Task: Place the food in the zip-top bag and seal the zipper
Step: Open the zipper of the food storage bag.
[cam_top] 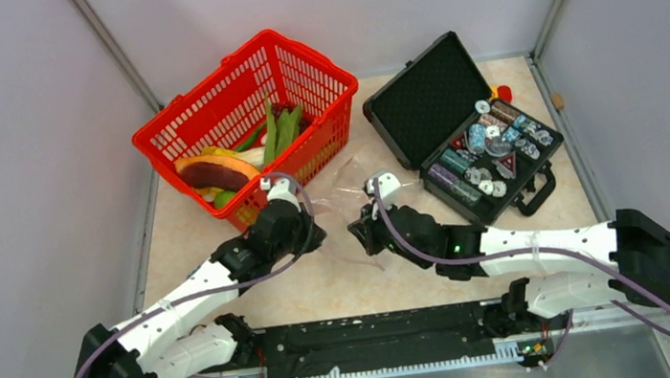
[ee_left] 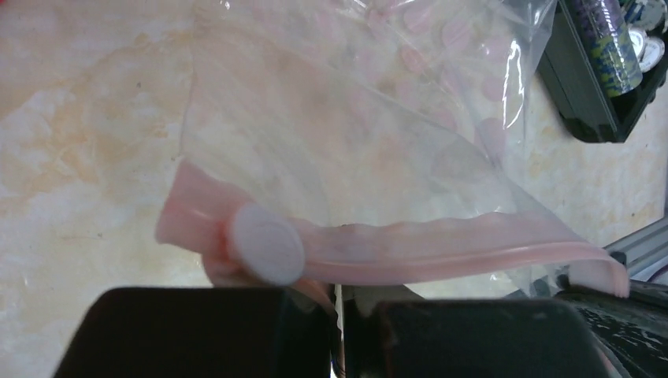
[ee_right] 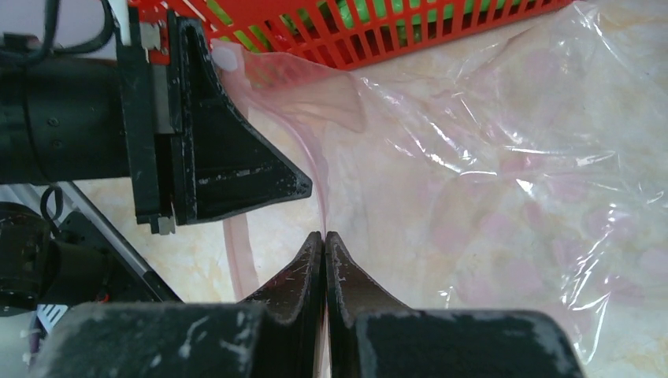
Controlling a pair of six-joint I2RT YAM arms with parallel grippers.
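The clear zip-top bag (cam_top: 351,183) is held up by its mouth over the table between my two grippers, with no food visible in it. Its pale pink zipper (ee_left: 441,244) runs across the left wrist view, with a white slider (ee_left: 266,244) near its left end. My left gripper (ee_left: 339,298) is shut on the bag's mouth edge just below the strip. My right gripper (ee_right: 324,236) is shut on the pink zipper (ee_right: 318,169). The two grippers (cam_top: 316,238) (cam_top: 359,234) are close together. The food, with green pods (cam_top: 281,130) and an orange curved piece (cam_top: 213,170), lies in the red basket (cam_top: 171,122).
The red mesh basket stands at the back left, right behind the bag (ee_right: 488,157). An open black hard case (cam_top: 417,102) with poker chips (cam_top: 490,146) stands at the right. A small red piece (cam_top: 503,92) lies behind the case. Grey walls enclose the table.
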